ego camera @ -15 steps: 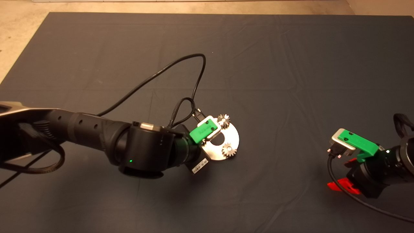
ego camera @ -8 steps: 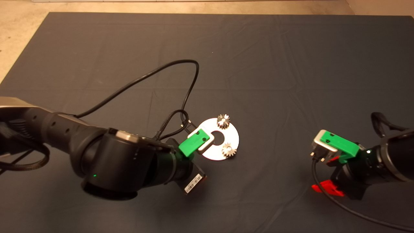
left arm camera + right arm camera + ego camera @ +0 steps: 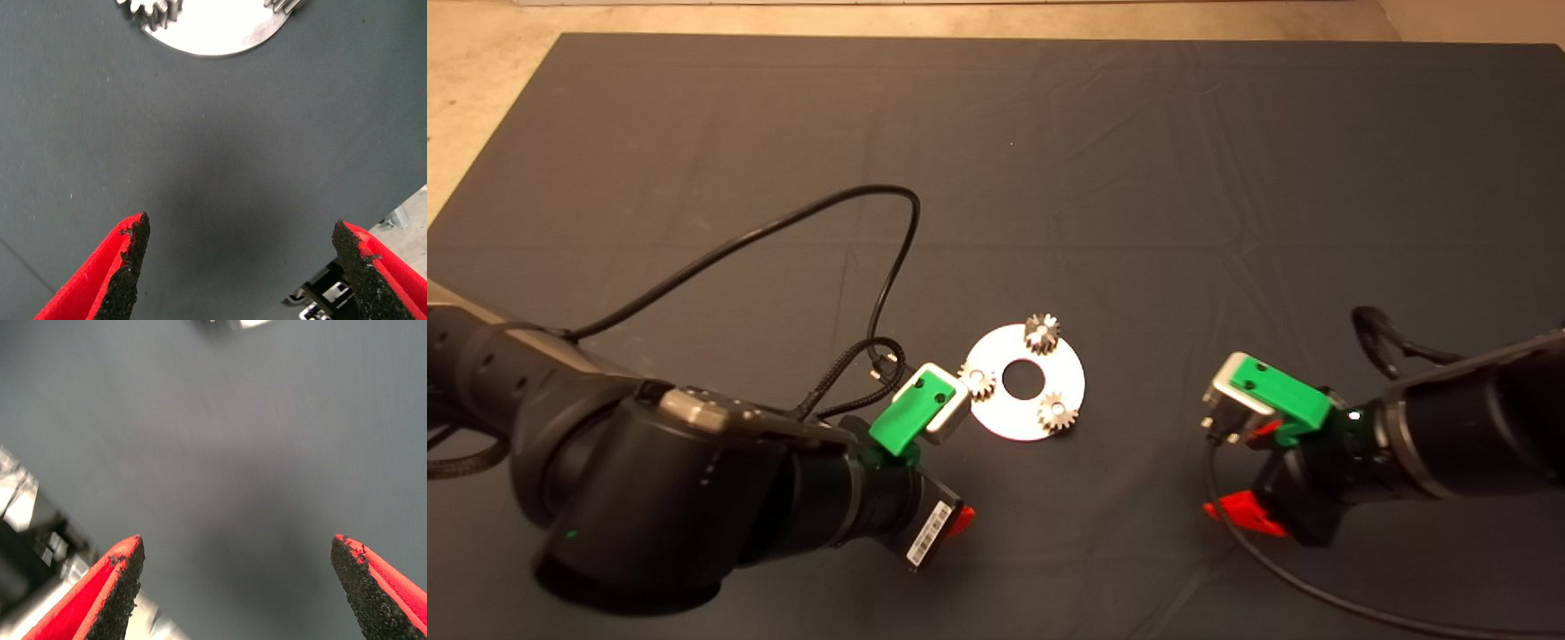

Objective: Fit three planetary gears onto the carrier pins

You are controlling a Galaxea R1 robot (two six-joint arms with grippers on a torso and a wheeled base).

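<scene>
The shiny silver disc (image 3: 1024, 404) lies mid-mat. The three planetary gears sit on it over the carrier pins: one at the far rim (image 3: 1041, 332), one at the near right (image 3: 1057, 412), one at the left rim (image 3: 978, 381). A pale pin top shows in the gears' centres. My left gripper (image 3: 243, 260) is open and empty just near-left of the disc (image 3: 213, 30), with two gears (image 3: 157, 12) at the picture's edge. My right gripper (image 3: 1240, 471) hangs open and empty over bare mat to the disc's right.
A black cable (image 3: 871, 204) loops from the left arm across the mat, left of the disc. A second cable (image 3: 1316, 596) trails from the right wrist along the near edge. Beige floor (image 3: 480, 107) borders the mat at the far left.
My left arm has drawn back toward the near left, off the disc, uncovering the gear at the disc's left rim. My right arm has moved leftward toward the disc.
</scene>
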